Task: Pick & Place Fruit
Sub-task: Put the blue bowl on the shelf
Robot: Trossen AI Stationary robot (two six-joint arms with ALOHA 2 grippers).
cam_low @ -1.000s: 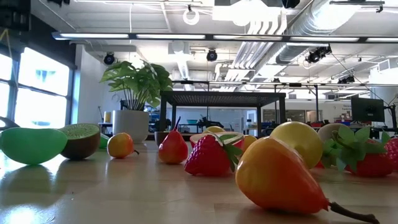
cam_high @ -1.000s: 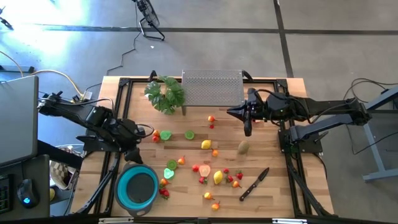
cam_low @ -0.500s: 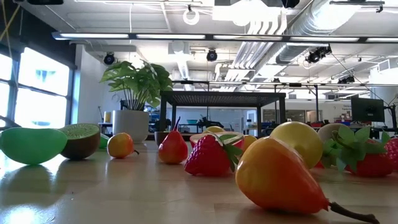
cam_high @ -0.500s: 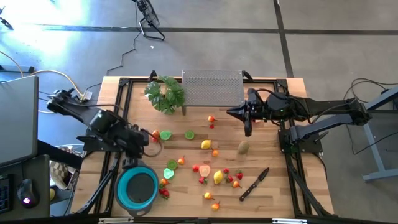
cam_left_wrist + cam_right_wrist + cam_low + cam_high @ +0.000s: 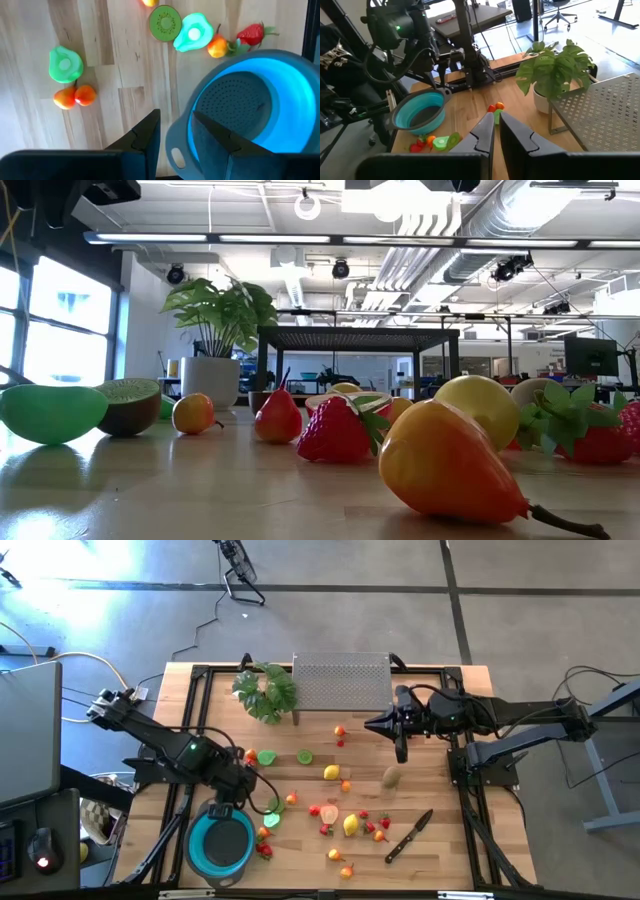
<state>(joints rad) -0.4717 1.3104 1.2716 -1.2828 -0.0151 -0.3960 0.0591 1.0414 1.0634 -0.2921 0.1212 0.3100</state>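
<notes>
The blue bowl (image 5: 221,846) is seen at the worktop's front edge near the left corner, nothing in it as far as the left wrist view shows. Its handle tab is below the left gripper (image 5: 174,131), fingers narrowed above the rim. The fruit (image 5: 330,802) is scattered across the middle of the worktop, none in the bowl. The right gripper (image 5: 400,748) is parked over the back right part, fingers shut and empty.
</notes>
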